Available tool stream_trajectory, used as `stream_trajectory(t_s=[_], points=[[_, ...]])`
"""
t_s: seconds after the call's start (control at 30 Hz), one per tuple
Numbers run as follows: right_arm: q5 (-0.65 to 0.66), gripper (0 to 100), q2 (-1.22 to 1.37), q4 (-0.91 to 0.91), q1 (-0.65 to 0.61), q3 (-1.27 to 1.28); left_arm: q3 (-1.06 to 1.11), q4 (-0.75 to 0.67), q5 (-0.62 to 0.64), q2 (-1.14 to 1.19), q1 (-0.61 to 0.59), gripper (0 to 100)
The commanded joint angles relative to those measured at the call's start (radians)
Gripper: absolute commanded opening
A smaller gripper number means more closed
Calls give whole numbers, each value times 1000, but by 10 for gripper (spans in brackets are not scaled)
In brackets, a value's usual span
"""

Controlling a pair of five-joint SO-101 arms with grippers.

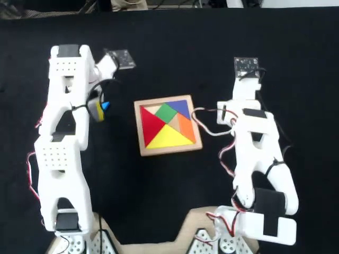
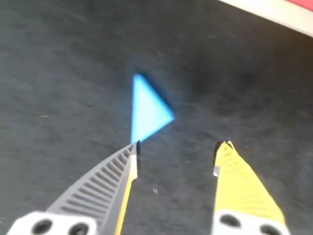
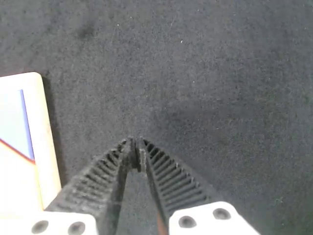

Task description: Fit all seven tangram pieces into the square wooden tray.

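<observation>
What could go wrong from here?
The blue triangle lies beyond the open left gripper, its corner by one fingertip, so closing may shove it. The bare gap in the tray is hemmed by seated pieces; a tilted drop may jam. The shut right gripper sits near the tray's rim and might nudge it.

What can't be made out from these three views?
High view: the light blue triangle is mostly hidden behind the left gripper; left wrist view blurs its edges.
Right wrist view: the tray is cut off by the picture's edge, its pieces uncountable.
High view: the tan patch at the tray's middle is too small to tell gap from piece.
</observation>
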Motion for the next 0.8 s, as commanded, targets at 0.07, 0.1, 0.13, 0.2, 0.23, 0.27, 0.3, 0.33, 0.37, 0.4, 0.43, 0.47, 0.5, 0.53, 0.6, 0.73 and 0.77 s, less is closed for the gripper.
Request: stream_trajectory(t_s=[0.07,0.1,0.13,0.2,0.23,0.27,0.3,0.33,0.37,0.4,0.43,0.47,0.5,0.53,0.6,0.73,0.77], points=[[9,11,-2,-15,-15,-18,7,-41,-17,-40,1,258],[9,11,-2,-15,-15,-18,-1,-41,-17,-29,5,258],[9,11,-2,-15,-15,-18,-4,-43,-18,-17,7,258],[9,11,-2,-15,-15,-18,-8,-57,-20,3,12,258],[9,11,-2,-15,-15,-18,-15,-63,-20,12,12,258],[9,11,-2,-15,-15,-18,-18,-68,-20,25,12,258],[9,11,-2,-15,-15,-18,-25,-72,-20,35,12,258],[9,11,-2,-15,-15,-18,-36,-72,-20,48,12,258],[9,11,-2,-15,-15,-18,-48,-72,-20,60,12,258],[9,11,-2,-15,-15,-18,-62,-72,-20,72,12,258],[9,11,-2,-15,-15,-18,-77,-71,-20,86,12,258],[9,11,-2,-15,-15,-18,-93,-71,-20,101,12,258],[9,11,-2,-15,-15,-18,-110,-71,-20,115,12,258],[9,11,-2,-15,-15,-18,-127,-71,-20,130,12,258],[9,11,-2,-15,-15,-18,-163,-71,-20,161,13,258],[9,11,-2,-15,-15,-18,-239,-66,-20,226,13,258],[9,11,-2,-15,-15,-18,-259,-64,-20,242,13,257]])
